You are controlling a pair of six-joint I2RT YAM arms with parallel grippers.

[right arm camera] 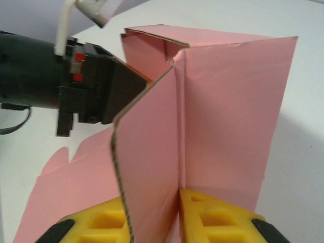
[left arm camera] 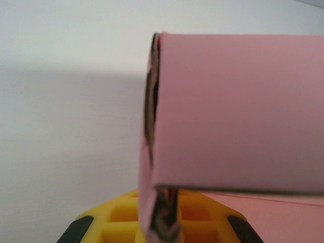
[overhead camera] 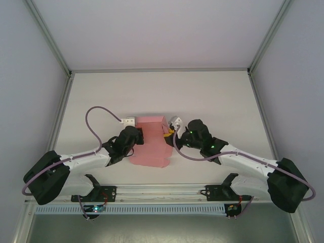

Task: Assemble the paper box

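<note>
The pink paper box lies mid-table, partly folded, with a raised section at its far end and a flat sheet toward me. My left gripper holds its left side. In the left wrist view the yellow pads pinch a thin upright wall, so this gripper is shut on the card. My right gripper is at the box's right side. Its yellow fingers are on both sides of an upright pink flap, and the gripper is slightly open. The left gripper's black body sits at the card's left side.
The white table is bounded by grey walls and metal frame posts on both sides. A purple cable loops off the left arm, with a white tag by the box. A rail runs along the near edge.
</note>
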